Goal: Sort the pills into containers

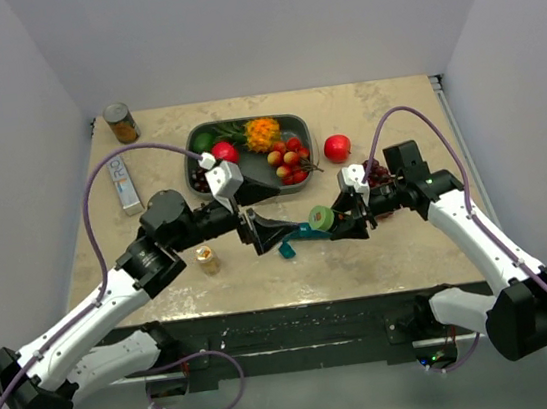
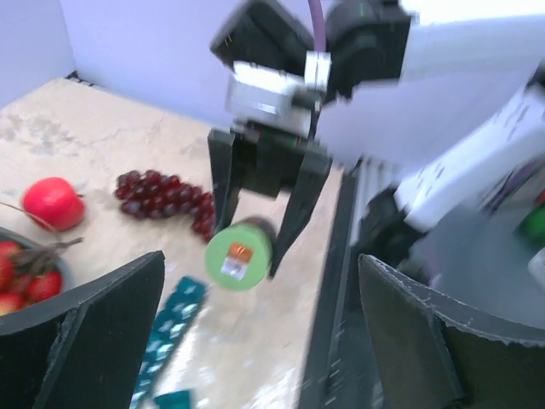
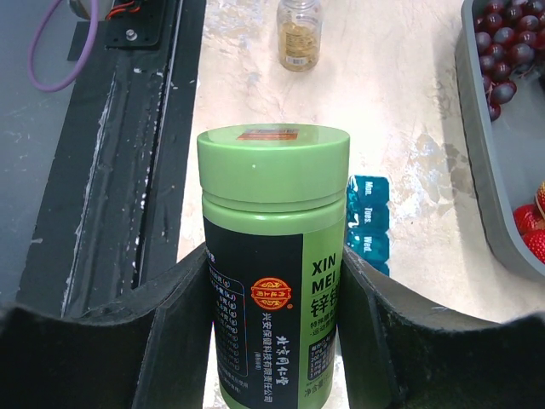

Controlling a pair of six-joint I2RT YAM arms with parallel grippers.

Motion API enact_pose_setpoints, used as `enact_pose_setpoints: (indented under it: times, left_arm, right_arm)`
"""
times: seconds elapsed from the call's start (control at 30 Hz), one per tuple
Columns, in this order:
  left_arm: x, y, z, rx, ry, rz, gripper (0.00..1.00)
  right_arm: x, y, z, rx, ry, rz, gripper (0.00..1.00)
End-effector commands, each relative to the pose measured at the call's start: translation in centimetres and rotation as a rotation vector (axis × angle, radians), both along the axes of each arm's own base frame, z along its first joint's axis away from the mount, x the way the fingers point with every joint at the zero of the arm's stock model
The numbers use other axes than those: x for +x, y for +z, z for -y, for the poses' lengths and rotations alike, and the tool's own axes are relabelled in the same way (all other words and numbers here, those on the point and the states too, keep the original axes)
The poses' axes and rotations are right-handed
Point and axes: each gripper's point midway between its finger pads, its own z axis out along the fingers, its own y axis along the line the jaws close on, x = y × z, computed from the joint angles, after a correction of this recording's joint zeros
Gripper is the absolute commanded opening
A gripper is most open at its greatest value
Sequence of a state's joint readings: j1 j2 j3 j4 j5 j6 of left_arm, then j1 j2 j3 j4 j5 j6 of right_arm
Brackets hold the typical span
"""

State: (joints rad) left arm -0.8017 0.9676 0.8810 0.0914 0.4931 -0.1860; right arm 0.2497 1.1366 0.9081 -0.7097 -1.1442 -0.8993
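My right gripper (image 1: 344, 221) is shut on a green pill bottle (image 1: 321, 218) with a black label, held off the table with its lid towards the left arm. It fills the right wrist view (image 3: 272, 273). The teal-blue strip of containers (image 1: 294, 242) lies on the table just below it, with day labels showing in the right wrist view (image 3: 368, 226). In the left wrist view the strip (image 2: 170, 328) lies lower left, with a loose teal piece (image 2: 174, 399) beside it. My left gripper (image 1: 272, 233) is open and empty, facing the bottle lid (image 2: 238, 254) at a short distance.
A small amber pill bottle (image 1: 207, 261) stands left of centre. A grey fruit tray (image 1: 303, 182) sits behind, with a red apple (image 1: 336, 146) and grapes (image 1: 378, 172) to its right. A tin can (image 1: 122, 124) and a white box (image 1: 126, 184) are at far left.
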Motion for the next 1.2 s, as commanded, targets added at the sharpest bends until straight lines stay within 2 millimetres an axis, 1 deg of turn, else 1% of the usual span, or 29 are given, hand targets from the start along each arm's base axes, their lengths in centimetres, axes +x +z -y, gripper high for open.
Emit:
enact_pose_setpoints:
  times: [0.0,0.03,0.07,0.1,0.13,0.17,0.2,0.23,0.27,0.3,0.33,0.4,0.43,0.47,0.6,0.63,0.67,0.77,0.87,0.9,0.93,1.0,1.03,1.1,1.13,1.17]
  left_arm:
    - [1.7,0.5,0.9,-0.182,0.138,-0.453,1.0]
    - [2.3,-0.6,1.3,-0.212,0.19,-0.613,1.0]
    - [3.1,-1.3,1.3,-0.233,0.254,-0.681,1.0]
    - [3.1,-1.6,1.7,-0.239,0.259,-0.72,1.0]
    - [2.9,-1.8,2.7,-0.238,0.26,-0.779,1.0]
    - [3.5,-2.8,2.7,-0.213,0.34,-0.816,0.99]
    - [3.6,-3.1,3.1,-0.193,0.374,-0.828,1.0]
    - [3.3,-2.5,4.3,-0.166,0.389,-0.83,1.0]
    - [3.5,-3.5,4.3,-0.122,0.43,-0.844,1.0]
    - [3.6,-4.1,5.0,-0.092,0.432,-0.852,1.0]
    - [3.5,-3.6,5.3,-0.097,0.425,-0.85,1.0]
    - [3.4,-3.7,5.8,-0.1,0.414,-0.85,0.98]
    - [3.7,-3.8,5.7,-0.104,0.438,-0.844,0.97]
    - [3.9,-4.1,5.7,-0.098,0.446,-0.844,0.95]
    - [3.9,-5.1,6.0,-0.065,0.453,-0.845,0.89]
    - [3.9,-5.3,6.1,-0.06,0.452,-0.848,0.85]
    - [3.9,-5.4,6.1,-0.053,0.449,-0.848,0.84]
    - [3.8,-5.6,6.6,-0.034,0.434,-0.847,0.82]
    - [3.8,-5.4,7.0,-0.029,0.425,-0.833,0.78]
    - [3.4,-5.3,7.3,-0.019,0.404,-0.833,0.77]
    - [3.4,-5.4,7.4,-0.01,0.398,-0.832,0.73]
    - [3.3,-5.7,7.5,0.01,0.391,-0.823,0.68]
    - [3.0,-6.0,7.6,0.026,0.378,-0.824,0.63]
    - [2.8,-6.4,7.8,0.055,0.357,-0.802,0.55]
    - [2.5,-6.6,7.9,0.072,0.334,-0.795,0.46]
    - [2.4,-7.1,7.9,0.104,0.315,-0.756,0.39]
  right_arm:
    - [0.3,2.0,-0.5,0.052,0.03,0.074,0.0]
    - [0.3,2.0,-0.5,0.052,0.029,0.075,0.0]
    - [0.3,2.0,-0.5,0.052,0.026,0.071,0.0]
    - [0.4,2.0,-0.5,0.052,0.025,0.073,0.0]
    - [0.4,2.0,-0.5,0.05,0.026,0.073,0.0]
    - [0.4,2.0,-0.5,0.05,0.025,0.071,0.0]
    - [0.4,2.0,-0.5,0.051,0.025,0.071,0.0]
    - [0.4,1.9,-0.5,0.05,0.023,0.07,0.0]
    - [0.4,2.0,-0.5,0.051,0.022,0.07,0.0]
    - [0.4,1.9,-0.5,0.049,0.021,0.069,0.0]
    - [0.5,1.9,-0.5,0.049,0.018,0.07,0.0]
    - [0.4,2.0,-0.5,0.049,0.019,0.071,0.0]
    - [0.4,2.0,-0.5,0.049,0.019,0.07,0.0]
    - [0.4,2.0,-0.5,0.049,0.019,0.07,0.0]
    - [0.5,2.0,-0.5,0.051,0.019,0.068,0.0]
    - [0.5,2.1,-0.5,0.051,0.019,0.069,0.0]
    - [0.5,2.1,-0.5,0.051,0.019,0.069,0.0]
    - [0.5,2.0,-0.5,0.05,0.018,0.067,0.0]
    - [0.5,2.0,-0.5,0.049,0.016,0.069,0.0]
    - [0.5,2.0,-0.5,0.05,0.016,0.07,0.0]
    - [0.6,1.9,-0.5,0.049,0.014,0.067,0.0]
    - [0.6,1.9,-0.5,0.049,0.013,0.064,0.0]
    - [0.5,1.9,-0.5,0.049,0.015,0.066,0.0]
    - [0.5,1.9,-0.5,0.049,0.014,0.063,0.0]
    - [0.5,1.9,-0.5,0.049,0.015,0.064,0.0]
    - [0.5,2.0,-0.5,0.05,0.014,0.066,0.0]
